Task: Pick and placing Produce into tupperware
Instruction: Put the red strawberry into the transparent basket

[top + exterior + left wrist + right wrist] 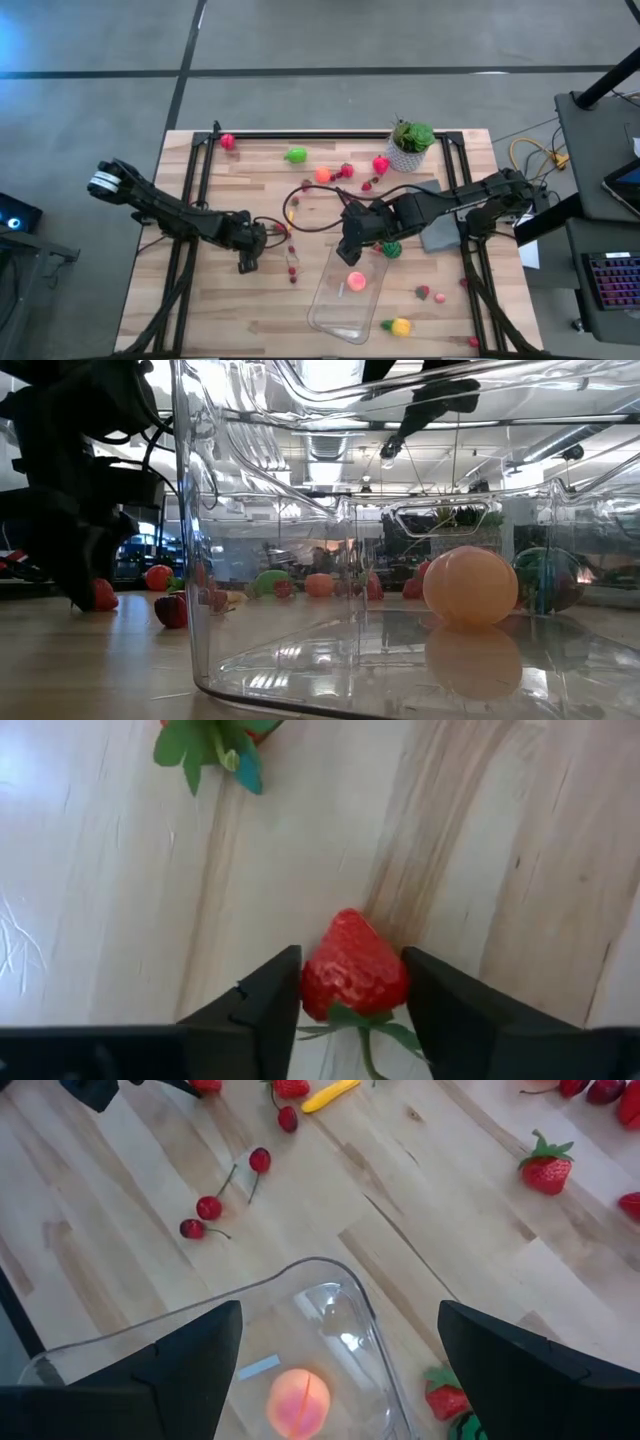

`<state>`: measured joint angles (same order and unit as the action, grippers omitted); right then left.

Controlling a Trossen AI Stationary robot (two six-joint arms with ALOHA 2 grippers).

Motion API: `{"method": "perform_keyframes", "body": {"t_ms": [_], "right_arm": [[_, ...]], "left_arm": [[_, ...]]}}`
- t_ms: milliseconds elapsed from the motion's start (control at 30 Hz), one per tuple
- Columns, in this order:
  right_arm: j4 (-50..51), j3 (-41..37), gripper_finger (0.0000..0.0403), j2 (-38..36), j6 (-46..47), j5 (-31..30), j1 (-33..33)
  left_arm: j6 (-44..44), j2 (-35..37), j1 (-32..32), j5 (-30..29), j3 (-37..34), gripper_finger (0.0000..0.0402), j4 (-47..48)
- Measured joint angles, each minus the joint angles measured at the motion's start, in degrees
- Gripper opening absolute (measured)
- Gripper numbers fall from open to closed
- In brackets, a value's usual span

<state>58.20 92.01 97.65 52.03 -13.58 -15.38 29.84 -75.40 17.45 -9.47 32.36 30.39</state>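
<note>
Starting at the left side of the wooden table, the left end effector is down at the surface with its two dark fingers pinching a red strawberry, one finger pressed on each side of it, green stem sticking out toward the wrist. Just past that berry there's another strawberry, only its green leaves showing at the edge of the left wrist view. A few cherries on stems lie loose on the wood between the two arms, and a yellow piece sits near them. Moving right, the clear tupperware sits in the front middle of the table, and it's got one pink-orange ball resting inside on its floor. The right end effector hangs over the far end of that container with its fingers spread wide and nothing between them. Right next to the tupperware there's a strawberry beside a dark green piece. Further back are a light green fruit, an orange one and a leafy plant in a white pot. Near the front right, a yellow piece with a green bit lies just beside the container's corner.
</note>
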Motion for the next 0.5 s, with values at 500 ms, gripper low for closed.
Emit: {"method": "perform_keyframes", "body": {"t_ms": [500], "right_arm": [[-0.2,0.8,0.0329,-1.7,1.8,-2.1,-1.2]], "left_arm": [[-0.2,2.0,0.0,0.1,3.3,0.0134,0.1]]}}
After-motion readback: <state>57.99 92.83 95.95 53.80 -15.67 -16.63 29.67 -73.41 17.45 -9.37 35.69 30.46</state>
